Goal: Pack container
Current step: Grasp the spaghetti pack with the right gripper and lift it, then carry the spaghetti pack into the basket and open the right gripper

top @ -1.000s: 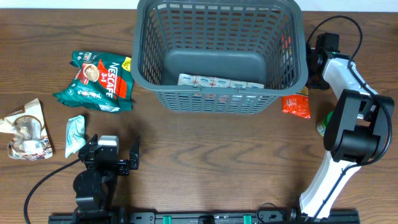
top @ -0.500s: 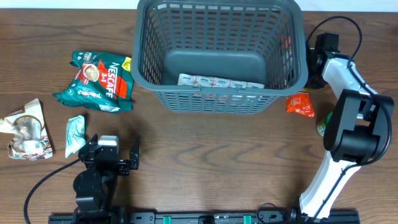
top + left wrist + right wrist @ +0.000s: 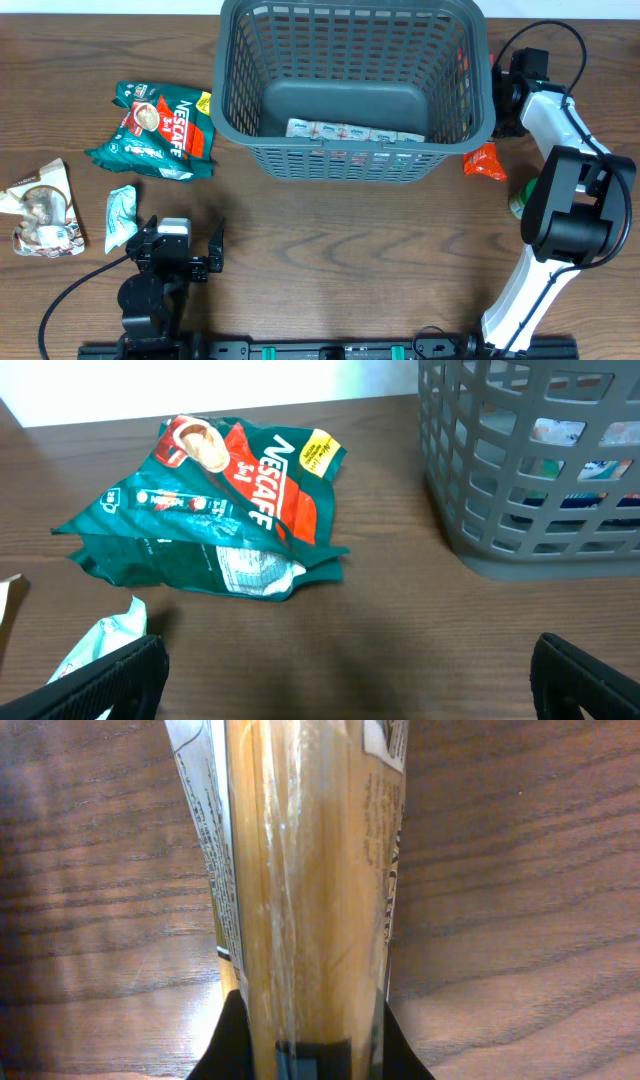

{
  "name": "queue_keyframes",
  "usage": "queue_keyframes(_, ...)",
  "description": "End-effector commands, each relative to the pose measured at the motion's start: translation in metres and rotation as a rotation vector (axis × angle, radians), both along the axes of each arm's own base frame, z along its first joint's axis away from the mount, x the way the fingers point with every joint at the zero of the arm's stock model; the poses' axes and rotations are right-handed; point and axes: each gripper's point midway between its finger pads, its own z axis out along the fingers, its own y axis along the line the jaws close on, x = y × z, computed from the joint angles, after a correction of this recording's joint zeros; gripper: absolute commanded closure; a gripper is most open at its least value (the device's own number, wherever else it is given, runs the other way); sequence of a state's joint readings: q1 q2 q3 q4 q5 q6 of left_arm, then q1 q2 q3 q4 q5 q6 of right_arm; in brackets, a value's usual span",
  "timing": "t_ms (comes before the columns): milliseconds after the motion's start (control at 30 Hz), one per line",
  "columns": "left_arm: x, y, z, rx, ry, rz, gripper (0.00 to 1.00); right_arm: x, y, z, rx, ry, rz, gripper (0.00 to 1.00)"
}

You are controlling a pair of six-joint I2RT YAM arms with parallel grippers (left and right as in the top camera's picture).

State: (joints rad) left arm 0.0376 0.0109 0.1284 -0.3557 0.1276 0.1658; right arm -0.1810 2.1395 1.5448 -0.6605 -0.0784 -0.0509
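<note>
Orange and crinkly, the packet (image 3: pixel 300 870) looks light, slippery (pinch its edge); right gripper (image 3: pixel 310 1055) clamps it; left gripper (image 3: pixel 350 672) gapes.

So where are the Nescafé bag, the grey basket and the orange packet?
Nescafé bag (image 3: pixel 160 128): overhead view, on its red printed front.
grey basket (image 3: pixel 350 147): overhead view, on the near rim.
orange packet (image 3: pixel 484 162): overhead view, on its crumpled middle.

A coffee bag (image 3: pixel 155 128) is laid left of the container (image 3: pixel 300 160); a sachet row (image 3: pixel 355 131) is lodged inside along its near wall; a pouch (image 3: pixel 484 162) is seen beside its right corner.
</note>
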Motion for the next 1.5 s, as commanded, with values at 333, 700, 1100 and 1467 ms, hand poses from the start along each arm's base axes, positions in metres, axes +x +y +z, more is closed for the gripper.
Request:
queue_keyframes(333,0.0,0.002,-0.008,0.018,0.014,0.005,0.01,0.013,-0.027,0.142,-0.147,-0.267,-0.112,0.99)
queue_keyframes(700,0.0,0.002,-0.008,0.018,0.014,0.005,0.02,-0.019,-0.032,0.301,-0.222,-0.604,-0.198,0.99)
queue_keyframes(1100,0.0,0.002,-0.008,0.018,0.014,0.005,0.01,-0.072,0.036,0.417,-0.189,-0.905,0.136,0.98)
queue_keyframes(1467,0.0,0.002,-0.008,0.018,0.014,0.005,0.01,-0.11,0.189,0.457,-0.235,-1.097,0.744,0.99)
